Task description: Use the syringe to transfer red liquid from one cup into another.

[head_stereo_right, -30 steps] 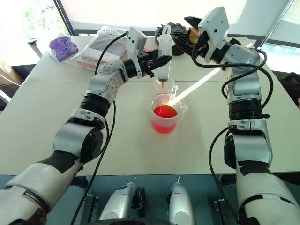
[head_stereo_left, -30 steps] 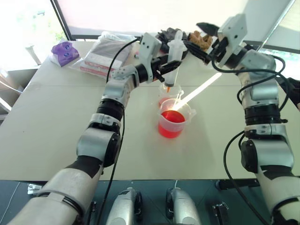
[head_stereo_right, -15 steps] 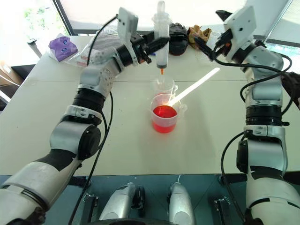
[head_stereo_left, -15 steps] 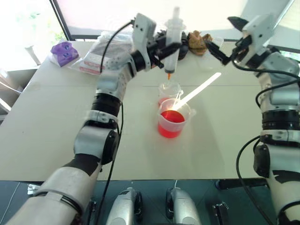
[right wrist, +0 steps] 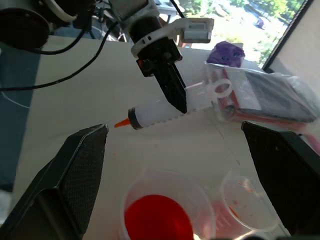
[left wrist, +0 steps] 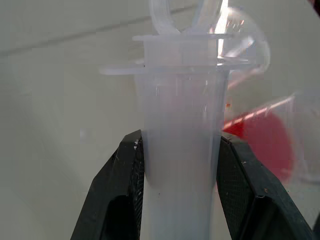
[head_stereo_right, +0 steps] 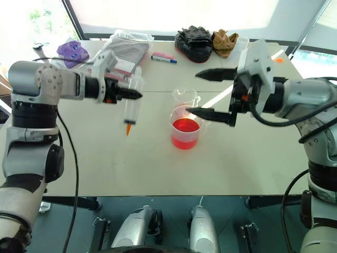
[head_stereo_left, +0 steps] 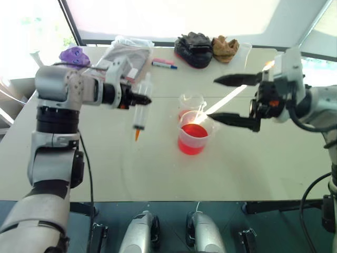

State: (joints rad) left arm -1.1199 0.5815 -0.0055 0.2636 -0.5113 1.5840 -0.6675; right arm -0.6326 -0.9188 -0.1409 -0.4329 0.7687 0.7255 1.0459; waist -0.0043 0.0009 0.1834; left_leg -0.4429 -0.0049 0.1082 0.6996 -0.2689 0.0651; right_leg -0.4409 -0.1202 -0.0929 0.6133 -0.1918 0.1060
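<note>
My left tool (head_stereo_left: 138,98) is clamped on the syringe (head_stereo_left: 140,113), fingers (left wrist: 127,187) pressed to both sides of the clear barrel. The syringe hangs in the air above bare counter (head_stereo_left: 95,158), orange tip down and tilted a bit, plunger end up by the tool. It's to the left of both cups, apart from them, touching nothing else.

My right tool (head_stereo_left: 231,100) is spread wide w/ nothing between the fingers; one finger sits higher, the other lower, both pointing left toward the cups. The lower fingertip is just beside the rim of the handled beaker (head_stereo_left: 192,137), contact can't be told.

The beaker stands upright near the counter's middle w/ red liquid (head_stereo_right: 184,126) in it, roughly half full. The small plain cup (head_stereo_left: 190,101) stands just behind it, touching or nearly so; a little reddish tint at its bottom.

At the counter's far edge: blue-and-pink marker (head_stereo_left: 164,64), black glove-like bundle (head_stereo_left: 194,43), brown item (head_stereo_left: 225,46) beside it. Far left: plastic bag w/ packets (head_stereo_left: 126,57) and a purple object (head_stereo_left: 73,54). A strip of sunlight (head_stereo_right: 224,98) crosses the counter behind the cups.
</note>
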